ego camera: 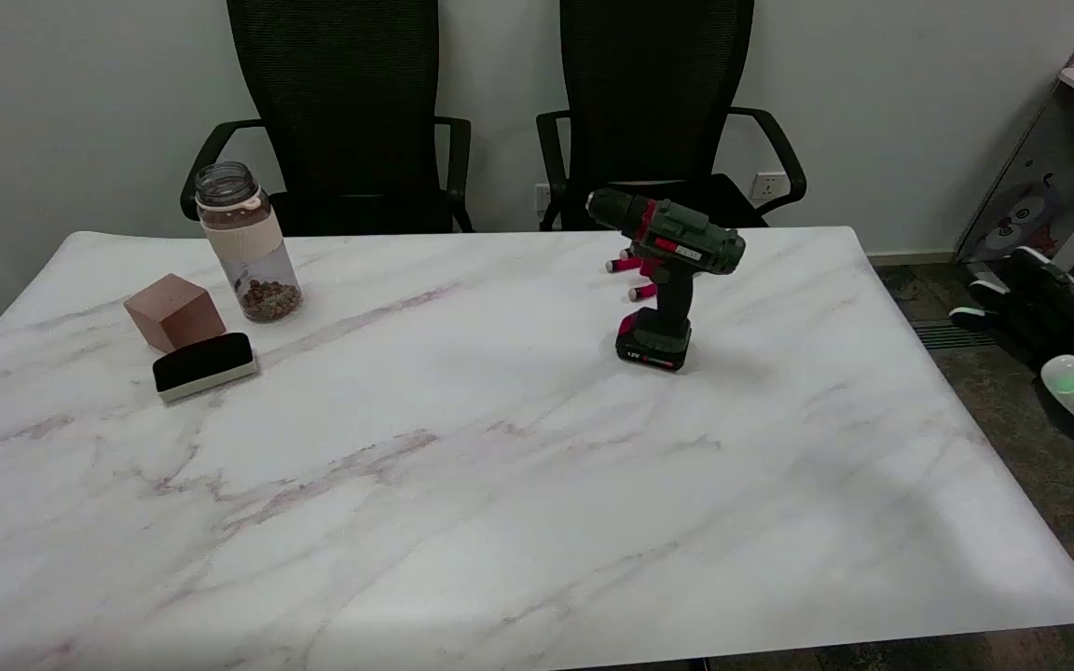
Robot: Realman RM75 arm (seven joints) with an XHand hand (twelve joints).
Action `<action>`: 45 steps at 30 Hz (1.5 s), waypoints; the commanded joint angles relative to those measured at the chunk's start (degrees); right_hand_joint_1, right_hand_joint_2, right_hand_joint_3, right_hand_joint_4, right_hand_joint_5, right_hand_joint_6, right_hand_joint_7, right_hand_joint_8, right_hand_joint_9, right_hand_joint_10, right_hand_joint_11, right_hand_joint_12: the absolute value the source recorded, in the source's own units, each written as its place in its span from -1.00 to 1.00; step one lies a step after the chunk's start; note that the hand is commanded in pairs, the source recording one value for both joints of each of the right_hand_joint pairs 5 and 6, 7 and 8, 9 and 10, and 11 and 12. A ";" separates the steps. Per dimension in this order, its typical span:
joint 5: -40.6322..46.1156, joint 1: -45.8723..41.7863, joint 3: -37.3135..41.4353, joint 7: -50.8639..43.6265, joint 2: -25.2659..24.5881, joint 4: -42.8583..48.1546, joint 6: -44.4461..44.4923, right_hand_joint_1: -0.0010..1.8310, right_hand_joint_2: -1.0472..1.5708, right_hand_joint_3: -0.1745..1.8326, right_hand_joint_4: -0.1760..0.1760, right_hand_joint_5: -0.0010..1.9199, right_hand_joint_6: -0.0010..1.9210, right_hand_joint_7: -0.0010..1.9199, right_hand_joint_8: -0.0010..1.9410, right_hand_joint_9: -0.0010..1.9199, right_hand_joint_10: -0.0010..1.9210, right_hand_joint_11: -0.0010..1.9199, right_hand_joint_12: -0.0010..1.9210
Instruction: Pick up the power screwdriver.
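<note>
The power screwdriver [675,266] is dark green and black with red trim. It stands upright on its battery base at the far right of the marble table [462,485], with its chuck pointing left. My right hand [1026,296] is off the table's right edge, beside the far right corner and well to the right of the screwdriver. Its dark fingers with white tips are stretched toward the left and hold nothing. The white plate on its back shows a green light [1070,382].
Small red cylinders [641,292] lie just behind and left of the screwdriver. At the far left stand a clear jar [246,244] with brown contents, a brown cube [174,311] and a black-topped eraser [204,365]. Two black chairs [649,112] stand behind the table; a shelf [1073,158] is at right.
</note>
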 commanded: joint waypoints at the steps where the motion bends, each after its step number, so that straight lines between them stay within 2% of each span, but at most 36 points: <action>1: -14.37 4.10 -0.17 2.75 1.09 -2.70 -6.64 0.05 -0.18 -0.04 -0.35 -0.74 -0.74 -0.74 -0.74 -0.51 -0.51 -0.33 -0.33; 3: -15.54 6.13 -0.26 2.91 1.09 -2.62 -9.13 0.05 -0.20 -0.02 -0.31 -0.74 -0.74 -0.74 -0.74 -0.52 -0.52 -0.34 -0.34; 5: -16.32 7.71 -0.26 3.10 0.93 -2.53 -11.42 0.05 -0.27 0.03 -0.14 -0.75 -0.75 -0.75 -0.75 -0.54 -0.54 -0.38 -0.38; 8: -16.15 8.80 0.09 3.02 0.92 -2.70 -13.74 0.05 -0.34 0.06 -0.05 -0.76 -0.76 -0.76 -0.76 -0.57 -0.57 -0.41 -0.41; 13: -16.33 10.02 0.01 2.72 0.81 -4.10 -17.71 0.05 -0.42 0.05 0.32 -0.74 -0.74 -0.74 -0.74 -0.62 -0.62 -0.48 -0.48; 14: -16.33 10.31 0.10 2.24 0.37 -4.66 -19.21 0.03 -0.45 0.07 0.41 -0.76 -0.76 -0.76 -0.76 -0.62 -0.62 -0.50 -0.50; 19: -16.33 12.97 0.44 -3.23 -2.89 -7.18 -25.73 0.02 -0.48 0.04 0.56 -0.77 -0.77 -0.77 -0.77 -0.63 -0.63 -0.52 -0.52; 24: -16.42 21.94 -3.47 -5.60 -9.01 -4.66 -30.94 0.02 -0.51 0.04 0.64 -0.78 -0.78 -0.78 -0.78 -0.64 -0.64 -0.54 -0.54; 30: -16.25 32.06 -10.08 -5.16 -14.91 3.07 -31.22 0.02 -0.54 0.05 0.70 -0.78 -0.78 -0.78 -0.78 -0.65 -0.65 -0.57 -0.57; 45: -16.33 39.49 -14.23 -5.97 -17.18 4.70 -38.36 0.02 -0.55 0.04 0.81 -0.78 -0.78 -0.78 -0.78 -0.65 -0.65 -0.56 -0.56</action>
